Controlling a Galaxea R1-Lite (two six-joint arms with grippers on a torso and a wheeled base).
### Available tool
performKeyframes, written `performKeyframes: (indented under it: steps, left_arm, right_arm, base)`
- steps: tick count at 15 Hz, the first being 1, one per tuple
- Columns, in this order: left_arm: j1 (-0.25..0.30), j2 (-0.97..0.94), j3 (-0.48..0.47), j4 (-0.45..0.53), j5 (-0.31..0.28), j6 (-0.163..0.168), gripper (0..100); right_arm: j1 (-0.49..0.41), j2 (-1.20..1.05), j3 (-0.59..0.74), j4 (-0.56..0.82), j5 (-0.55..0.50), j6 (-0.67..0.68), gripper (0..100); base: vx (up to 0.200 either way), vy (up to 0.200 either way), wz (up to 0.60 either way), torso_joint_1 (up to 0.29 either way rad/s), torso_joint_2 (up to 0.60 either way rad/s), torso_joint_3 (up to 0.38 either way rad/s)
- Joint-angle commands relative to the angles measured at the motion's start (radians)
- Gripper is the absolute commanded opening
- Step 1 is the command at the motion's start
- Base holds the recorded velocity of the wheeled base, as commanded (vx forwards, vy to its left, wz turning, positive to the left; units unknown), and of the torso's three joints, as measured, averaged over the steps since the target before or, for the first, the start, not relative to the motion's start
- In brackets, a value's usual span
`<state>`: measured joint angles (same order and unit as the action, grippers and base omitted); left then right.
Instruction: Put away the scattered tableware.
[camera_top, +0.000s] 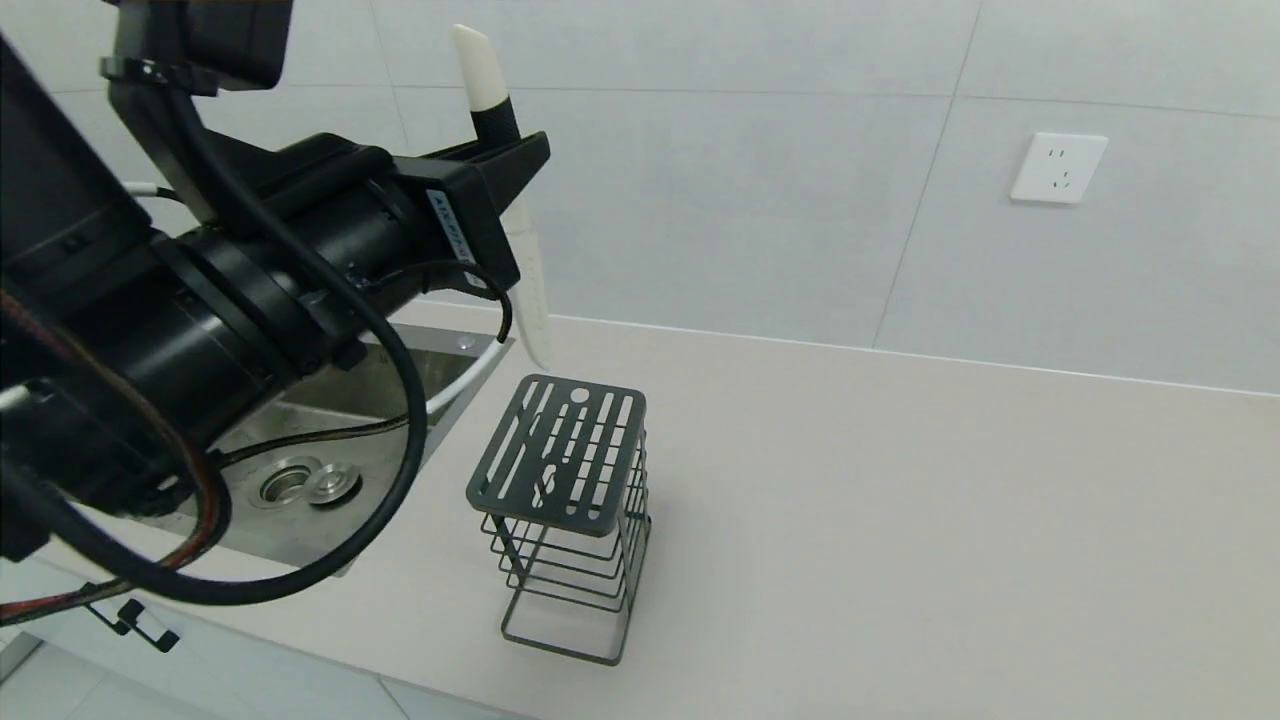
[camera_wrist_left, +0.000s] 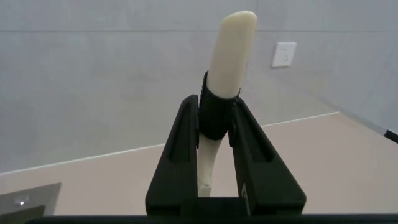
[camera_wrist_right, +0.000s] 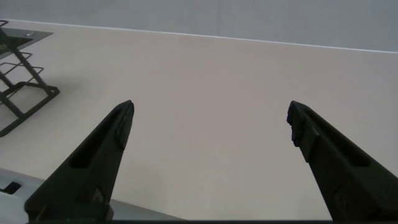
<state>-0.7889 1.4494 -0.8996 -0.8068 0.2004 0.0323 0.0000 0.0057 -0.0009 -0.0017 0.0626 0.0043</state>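
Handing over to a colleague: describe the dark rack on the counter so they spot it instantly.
Find the steel sink set into the beige counter. Beside its corner stands the rack, a dark wire frame. Its slotted top, below the white knife in the left gripper, sets it apart.

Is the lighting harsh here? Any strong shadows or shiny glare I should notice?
Head view: soft light, just a faint shadow on the counter beside the rack; the sink drain glints a little. Left wrist view: the knife in the left gripper is evenly lit, no glare. Right wrist view: the open right gripper casts no clear shadow on the counter.
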Motion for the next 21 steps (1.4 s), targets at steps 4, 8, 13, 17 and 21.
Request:
performKeyframes:
  steps: [4, 8, 13, 17, 21]
  left_arm:
    - [-0.069, 0.083, -0.032, -0.020, 0.027, 0.004, 0]
    - [-0.092, 0.135, -0.030, -0.086, 0.027, 0.035, 0]
    - [-0.082, 0.140, 0.062, -0.161, 0.033, 0.049, 0]
    - [-0.093, 0.138, 0.077, -0.186, 0.034, 0.084, 0]
    - [-0.095, 0.148, 0.082, -0.187, 0.051, 0.084, 0]
  right_arm:
    - [0.000, 0.003, -0.001, 0.000, 0.000, 0.000, 100]
    - [0.000, 0.003, 0.001, 0.000, 0.000, 0.000, 100]
    - [0.000, 0.003, 0.001, 0.000, 0.000, 0.000, 100]
    - [0.000, 0.003, -0.001, 0.002, 0.000, 0.000, 100]
    - [0.000, 0.003, -0.001, 0.002, 0.000, 0.000, 100]
  base:
    - [0.000, 0.000, 0.00, 0.000, 0.00, 0.000]
    - [0.000, 0.000, 0.00, 0.000, 0.00, 0.000]
    - [0.000, 0.000, 0.00, 0.000, 0.00, 0.000]
    - [0.000, 0.000, 0.00, 0.000, 0.00, 0.000]
    - [0.000, 0.000, 0.00, 0.000, 0.00, 0.000]
